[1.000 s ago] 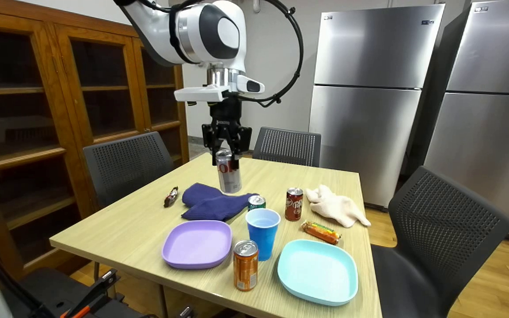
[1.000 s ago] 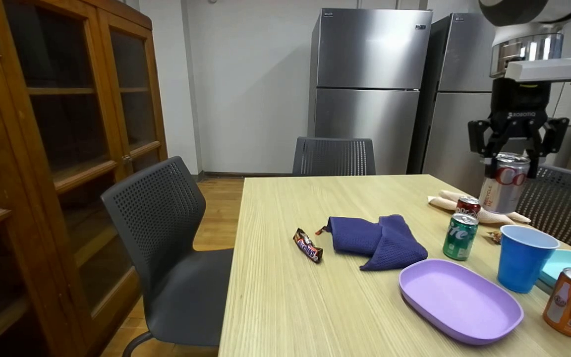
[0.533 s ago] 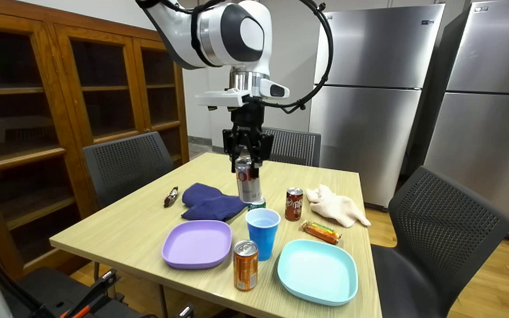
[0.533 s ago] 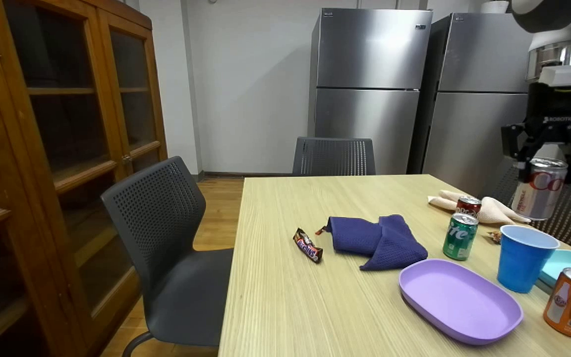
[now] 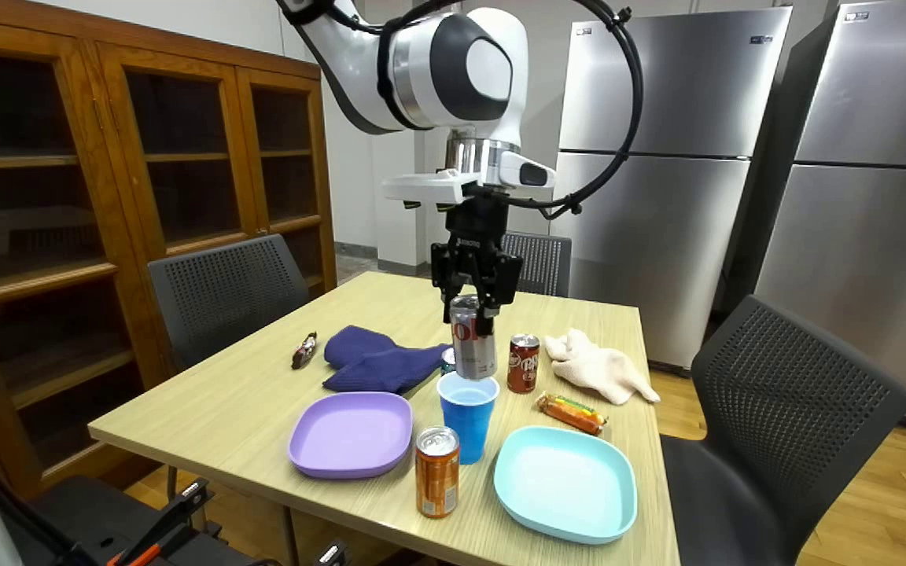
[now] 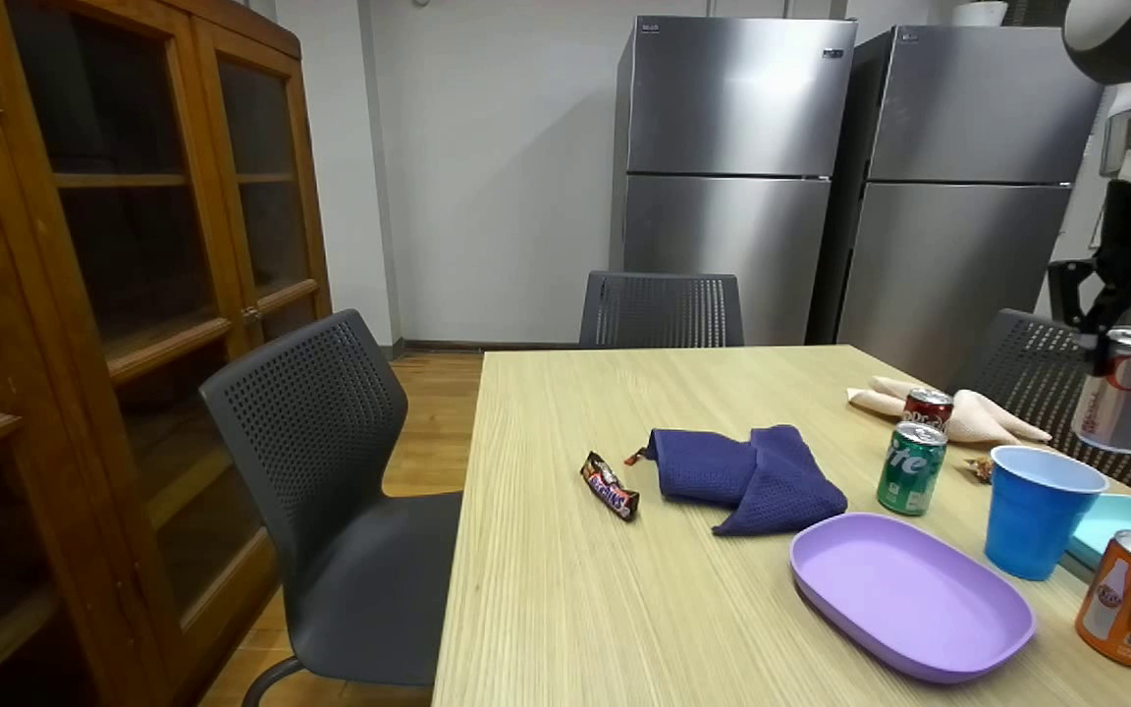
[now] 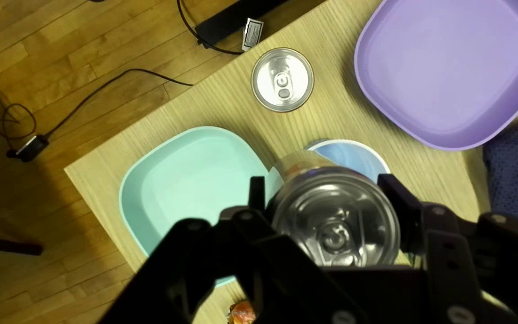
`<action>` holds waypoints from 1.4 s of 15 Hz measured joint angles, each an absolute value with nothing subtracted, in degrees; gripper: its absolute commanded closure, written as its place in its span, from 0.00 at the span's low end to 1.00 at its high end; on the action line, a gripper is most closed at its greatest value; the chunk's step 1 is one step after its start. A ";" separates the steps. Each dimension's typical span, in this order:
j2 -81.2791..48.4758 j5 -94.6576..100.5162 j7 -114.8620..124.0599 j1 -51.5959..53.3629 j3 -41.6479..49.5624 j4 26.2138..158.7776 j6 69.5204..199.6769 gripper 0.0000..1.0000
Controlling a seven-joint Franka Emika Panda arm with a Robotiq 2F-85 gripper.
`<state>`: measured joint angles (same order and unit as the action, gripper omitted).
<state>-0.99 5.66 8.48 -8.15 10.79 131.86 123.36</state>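
The gripper point(image 5: 465, 324) is clamped across the upper part of the silver can point(image 5: 475, 350), presumably to hold it upright, aloft near the blue cup point(image 5: 474, 420), beside which stands the orange can point(image 5: 437, 475).

Wrist view close, looking down, both exterior views across table point(image 6: 556, 589) toward refrigerators point(image 6: 723, 236)

The table point(image 5: 241, 377) bears plates point(image 5: 351, 435), three cans point(image 5: 437, 475), cloths point(image 5: 378, 365), wrapped bars point(image 5: 572, 414) and a cup point(image 5: 469, 417).
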 measured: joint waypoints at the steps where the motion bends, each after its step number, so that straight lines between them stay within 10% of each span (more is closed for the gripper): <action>1: -1.47 5.66 8.60 -8.45 11.22 131.56 123.42 0.62; 21: -13.54 0.44 8.73 -13.13 15.89 126.15 130.21 0.62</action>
<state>-13.54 0.44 8.73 -13.13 15.89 126.15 130.21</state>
